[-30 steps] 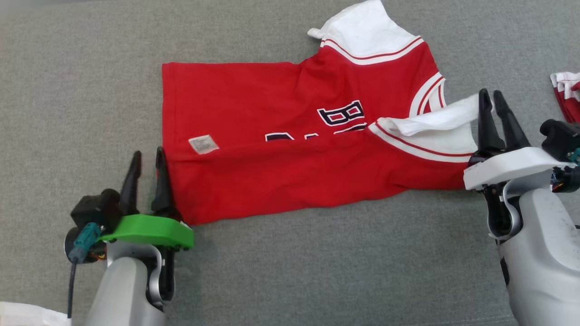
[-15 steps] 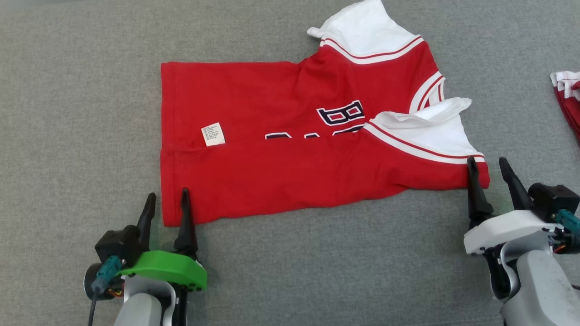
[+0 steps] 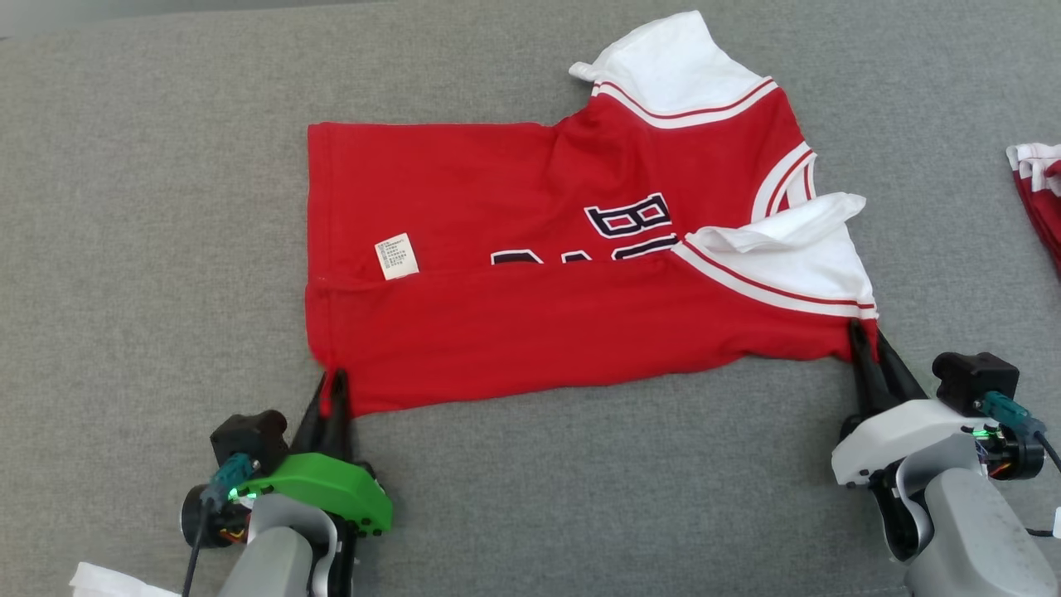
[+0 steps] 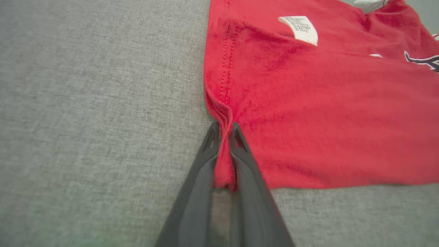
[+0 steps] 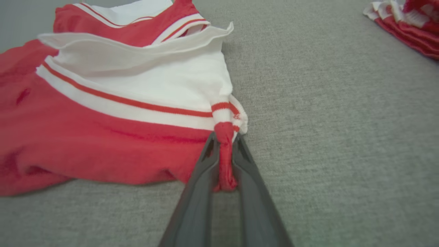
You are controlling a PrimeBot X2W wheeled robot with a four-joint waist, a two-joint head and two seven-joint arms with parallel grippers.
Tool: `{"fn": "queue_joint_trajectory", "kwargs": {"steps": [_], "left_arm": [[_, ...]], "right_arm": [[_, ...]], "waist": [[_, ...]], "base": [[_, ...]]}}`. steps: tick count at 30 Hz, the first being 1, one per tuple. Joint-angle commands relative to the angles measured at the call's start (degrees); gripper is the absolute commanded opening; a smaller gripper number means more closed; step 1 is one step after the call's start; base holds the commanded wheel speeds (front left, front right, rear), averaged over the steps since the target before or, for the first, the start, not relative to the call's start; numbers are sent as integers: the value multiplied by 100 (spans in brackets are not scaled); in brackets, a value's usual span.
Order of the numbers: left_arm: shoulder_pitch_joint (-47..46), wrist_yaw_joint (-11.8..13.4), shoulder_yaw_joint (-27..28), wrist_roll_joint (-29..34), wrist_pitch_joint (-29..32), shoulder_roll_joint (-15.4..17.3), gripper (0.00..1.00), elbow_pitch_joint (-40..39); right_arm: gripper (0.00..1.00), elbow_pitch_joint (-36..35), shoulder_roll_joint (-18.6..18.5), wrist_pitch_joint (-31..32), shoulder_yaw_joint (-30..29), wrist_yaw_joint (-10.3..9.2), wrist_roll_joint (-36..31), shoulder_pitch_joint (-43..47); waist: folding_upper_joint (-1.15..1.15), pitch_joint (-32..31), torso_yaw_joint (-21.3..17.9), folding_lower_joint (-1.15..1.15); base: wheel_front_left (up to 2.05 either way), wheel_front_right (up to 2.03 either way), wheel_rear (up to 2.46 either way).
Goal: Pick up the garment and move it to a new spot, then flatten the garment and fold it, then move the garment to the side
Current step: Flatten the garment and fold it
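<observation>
The garment is a red jersey with white sleeves and dark lettering, lying partly folded on the grey surface, a white label showing. My left gripper is shut on its near left hem corner; the left wrist view shows red cloth pinched between the dark fingers. My right gripper is shut on the near right corner by the white sleeve; in the right wrist view a bunched red and white fold sits between its fingers.
A second red and white cloth lies at the right edge, also in the right wrist view. A white scrap shows at the bottom left. Grey fabric surface stretches all around.
Both grippers were spread wide at the garment's near corners half a second ago; now each has closed on its corner. Before that they pulled back from the cloth toward me.
</observation>
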Motion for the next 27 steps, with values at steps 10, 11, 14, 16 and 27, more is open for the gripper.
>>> {"fn": "queue_joint_trajectory", "kwargs": {"steps": [10, 11, 14, 16, 27], "left_arm": [[72, -188, 424, 100, 118, -21, 0, -164], [148, -203, 458, 135, 118, -23, 0, -209], [434, -238, 520, 207, 118, -23, 0, -320], [641, -245, 502, 190, 118, -23, 0, -317], [1059, 27, 159, -365, 118, -32, 100, -706]], "right_arm": [[0, -413, -309, 28, -143, -13, 590, 40], [0, -407, -327, 28, -113, -13, 650, 122], [0, -313, -428, 27, -22, -13, 848, 426], [0, -274, -488, 27, -4, -14, 943, 615], [100, -116, -592, 27, 127, -11, 1129, 914]], "waist": [[0, -679, 107, 0], [0, -750, 119, 0], [0, -1010, 155, 0], [0, -1125, 173, 0], [0, -840, 217, 0]], "base": [[0, 0, 0], [0, 0, 0], [0, 0, 0], [0, 0, 0], [0, 0, 0]]}}
